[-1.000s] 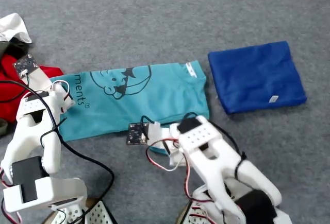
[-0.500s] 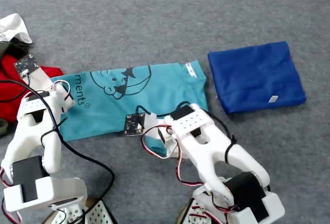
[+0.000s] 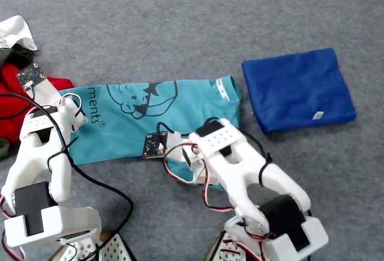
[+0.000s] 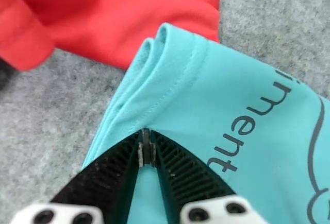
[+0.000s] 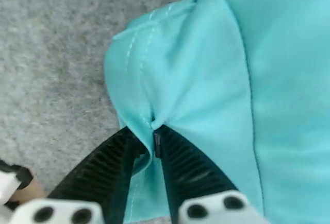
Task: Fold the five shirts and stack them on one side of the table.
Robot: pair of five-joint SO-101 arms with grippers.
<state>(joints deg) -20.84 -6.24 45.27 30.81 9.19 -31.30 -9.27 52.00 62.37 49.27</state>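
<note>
Left jaws stayed shut, pressing on the doubled corner of the teal shirt (image 4: pixel 232 105), with the red shirt (image 4: pixel 103 13) just beyond them. Right jaws, shut on the near hem, had just begun to pull it, shifting the collar end, so the fold looked to be just starting. Well right of them lay the folded blue shirt (image 3: pixel 297 90). From above, the arm hid that pinch.

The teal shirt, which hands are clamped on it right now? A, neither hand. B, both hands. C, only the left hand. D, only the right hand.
D: the left hand is shut empty, only pressing on the teal shirt, and the right hand is shut on a bunched hem.
</note>
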